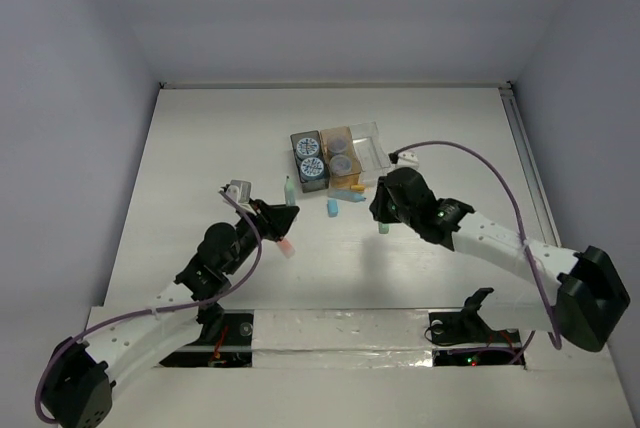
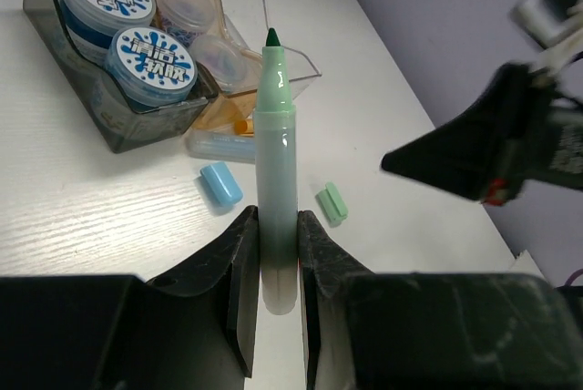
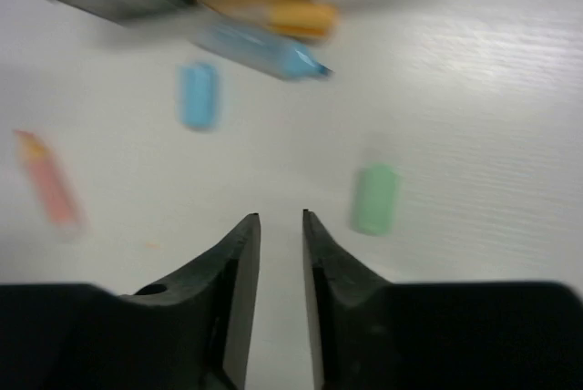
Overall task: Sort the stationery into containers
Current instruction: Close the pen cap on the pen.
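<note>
My left gripper (image 1: 283,214) (image 2: 278,217) is shut on a green marker (image 2: 276,144) with its dark tip pointing at the containers, and holds it above the table. The joined boxes stand at centre: dark grey (image 1: 296,140) with two patterned discs (image 2: 150,57), tan-orange (image 1: 350,132) with discs, and clear (image 1: 372,151). A light blue marker (image 3: 260,48) and an orange stub (image 3: 301,18) lie against their near side. My right gripper (image 1: 379,215) (image 3: 281,217) is narrowly open and empty, just left of a green cap (image 3: 374,199) (image 1: 383,229) on the table.
A light blue cap (image 1: 333,208) (image 3: 198,94) (image 2: 221,183) lies near the boxes. A pink-orange stick (image 1: 288,248) (image 3: 50,185) lies under the left arm's wrist. The right arm (image 2: 510,144) is at the right of the left wrist view. White walls enclose the table.
</note>
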